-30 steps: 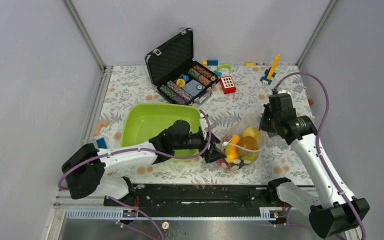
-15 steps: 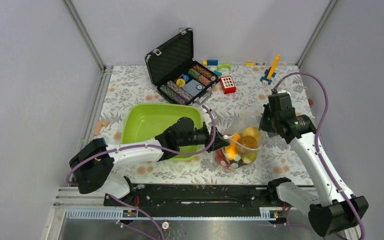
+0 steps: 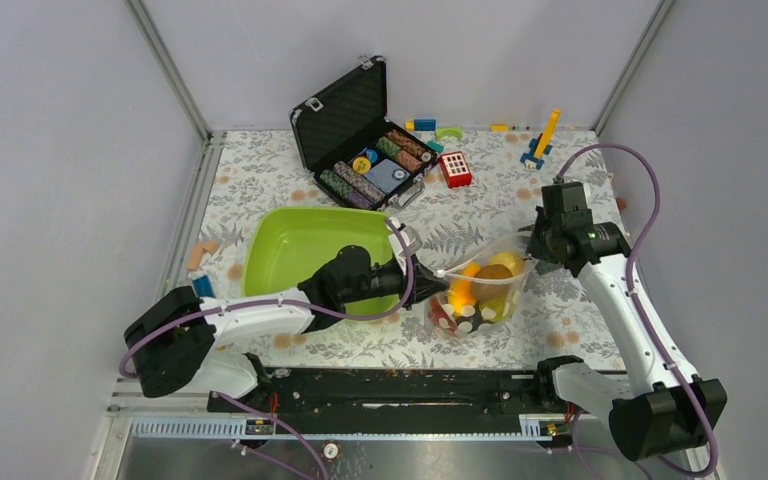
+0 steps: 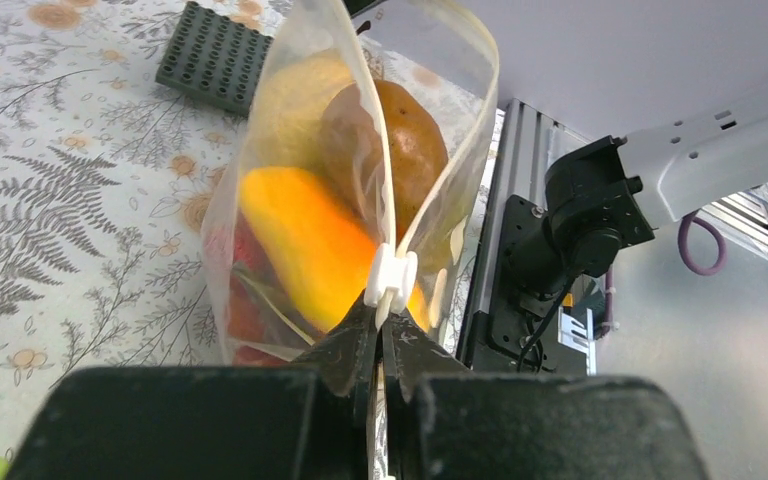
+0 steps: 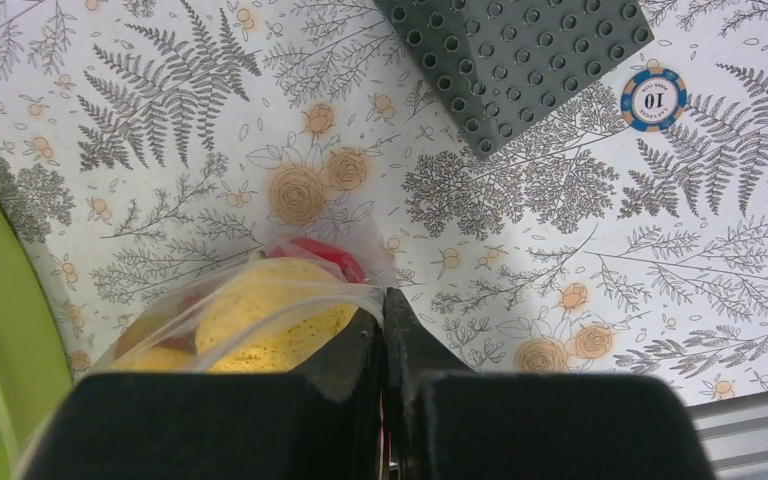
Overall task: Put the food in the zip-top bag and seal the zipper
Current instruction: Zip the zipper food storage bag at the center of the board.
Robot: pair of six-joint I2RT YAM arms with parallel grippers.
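The zip-top bag (image 3: 480,295) is held by its mouth between both arms, food (image 4: 300,235) inside
left gripper (image 4: 380,322) is pinched tight on the zipper (image 4: 391,280), right gripper (image 5: 382,305) is clamped on the bag's opposite corner, all just beside the green tray (image 3: 290,250)

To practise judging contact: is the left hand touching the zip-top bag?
Touching. The left wrist view shows the left hand shut on the zipper of the zip-top bag, just below the white slider.
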